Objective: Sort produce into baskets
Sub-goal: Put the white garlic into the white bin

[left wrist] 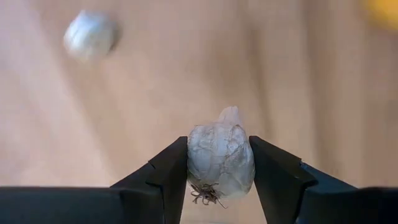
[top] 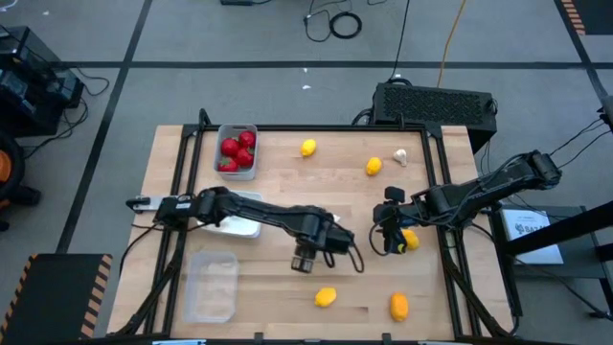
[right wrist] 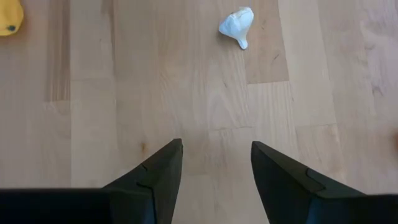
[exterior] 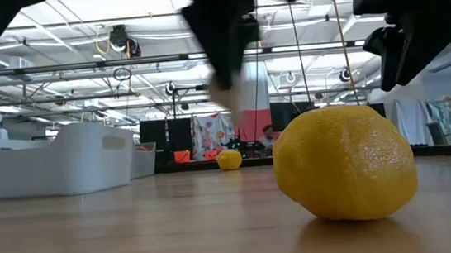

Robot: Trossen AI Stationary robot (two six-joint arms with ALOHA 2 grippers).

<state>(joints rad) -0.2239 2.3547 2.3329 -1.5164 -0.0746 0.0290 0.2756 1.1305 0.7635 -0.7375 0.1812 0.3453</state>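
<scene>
My left gripper (top: 305,259) hangs over the table's middle, shut on a whitish garlic bulb (left wrist: 221,158). My right gripper (top: 391,236) is open and empty (right wrist: 216,155), just left of a yellow lemon (top: 410,240). Red fruits (top: 238,151) lie in the greyish basket (top: 221,131) at the far left. The white basket (top: 239,226) lies partly under my left arm. The clear basket (top: 213,286) stands at the near left. A loose garlic (top: 399,156) and two lemons (top: 307,148) (top: 374,166) lie at the far side. My left gripper pinches the garlic bulb by its two opposite sides (left wrist: 194,163) between its two fingers. The fingers point down from above. The bulb is lifted clear of the table, its root end (left wrist: 205,194) toward the wrist and its pointed tip (left wrist: 230,114) toward the table.
A yellow lemon (top: 326,297) and an orange one (top: 398,307) lie near the front edge; the yellow one fills the low view (exterior: 345,161). A blurred whitish round thing (left wrist: 90,34) lies on the table below my left gripper. A black box (top: 436,101) stands behind the far edge.
</scene>
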